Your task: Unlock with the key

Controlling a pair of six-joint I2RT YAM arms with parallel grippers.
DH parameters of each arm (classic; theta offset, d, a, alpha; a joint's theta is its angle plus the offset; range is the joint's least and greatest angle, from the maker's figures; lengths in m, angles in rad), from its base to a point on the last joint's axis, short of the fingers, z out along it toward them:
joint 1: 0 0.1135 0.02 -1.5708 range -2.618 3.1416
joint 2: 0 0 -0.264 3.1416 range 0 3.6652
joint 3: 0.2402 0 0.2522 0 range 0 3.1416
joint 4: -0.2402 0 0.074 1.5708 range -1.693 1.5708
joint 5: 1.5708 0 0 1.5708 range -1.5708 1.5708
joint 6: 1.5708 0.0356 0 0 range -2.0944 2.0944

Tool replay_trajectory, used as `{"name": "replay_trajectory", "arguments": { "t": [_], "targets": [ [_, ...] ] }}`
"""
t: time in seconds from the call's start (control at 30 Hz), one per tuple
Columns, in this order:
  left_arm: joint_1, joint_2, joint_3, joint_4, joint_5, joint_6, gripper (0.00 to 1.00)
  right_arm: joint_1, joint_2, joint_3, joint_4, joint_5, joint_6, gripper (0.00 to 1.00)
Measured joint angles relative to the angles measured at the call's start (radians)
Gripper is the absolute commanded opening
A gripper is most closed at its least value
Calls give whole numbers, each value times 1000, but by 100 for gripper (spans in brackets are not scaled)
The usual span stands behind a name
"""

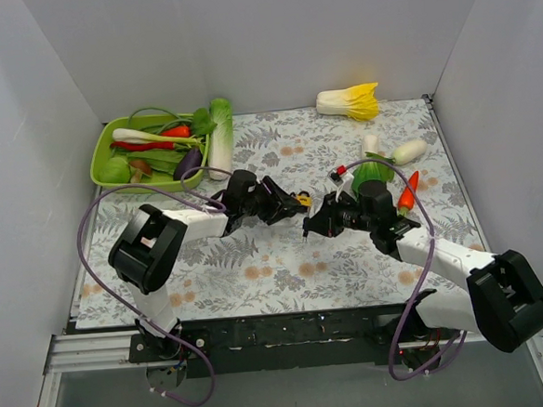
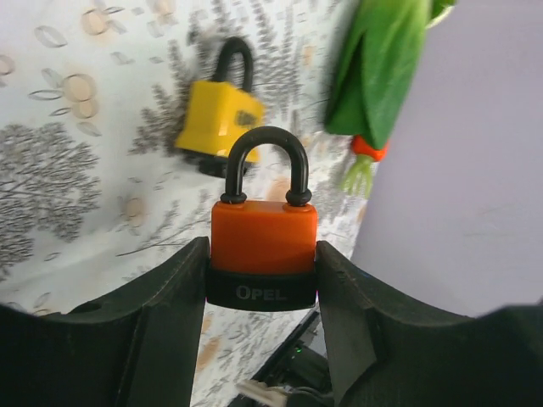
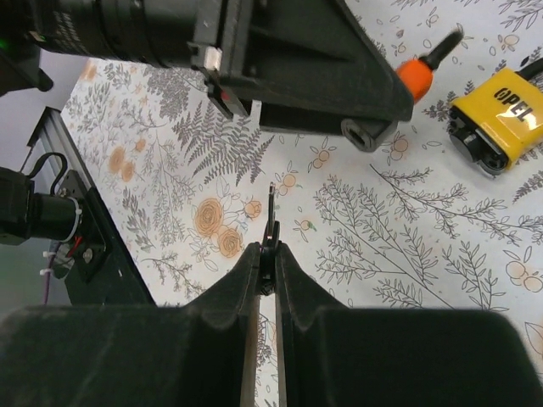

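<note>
The left gripper (image 2: 263,284) is clamped on the orange padlock (image 2: 263,233), one finger on each side of its body. The shackle is closed and the lock is held up off the floral cloth (image 1: 257,260). The right gripper (image 3: 267,259) has its fingers pressed together on the key (image 3: 271,212), with the thin blade poking out past the tips. The two meet mid-table, the key near the lock's black base but apart from it. A yellow padlock (image 3: 496,106) lies on the cloth close by.

I'd call this the lining-up step, with the key not yet in. I can't see the keyhole, though it is presumably in the base. Next, the right arm needs to aim the blade squarely at it, slide it in, then twist while the left holds firm.
</note>
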Motion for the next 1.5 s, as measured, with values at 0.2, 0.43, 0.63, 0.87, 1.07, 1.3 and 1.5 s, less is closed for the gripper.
{"name": "replay_trajectory", "arguments": {
  "t": [0.2,0.43,0.63,0.87,1.07,1.3,1.5],
  "targets": [
    [-27,-69,-1,70,-65,-2,0,4,89,50,-8,-45,25,1],
    [-91,-113,-1,58,-163,59,0,14,154,97,-15,-107,48,1],
    [-122,-139,-11,32,-242,133,0,15,203,116,-15,-146,79,1],
    [-136,-192,-33,23,-309,211,0,15,227,128,-23,-162,93,1],
    [-137,-201,-62,52,-298,257,0,15,241,138,-25,-178,99,1],
    [-142,-223,-116,79,-270,293,0,14,260,138,-31,-185,107,1],
    [-143,-234,-116,84,-259,309,0,14,303,161,-21,-211,107,1]
  ]
}}
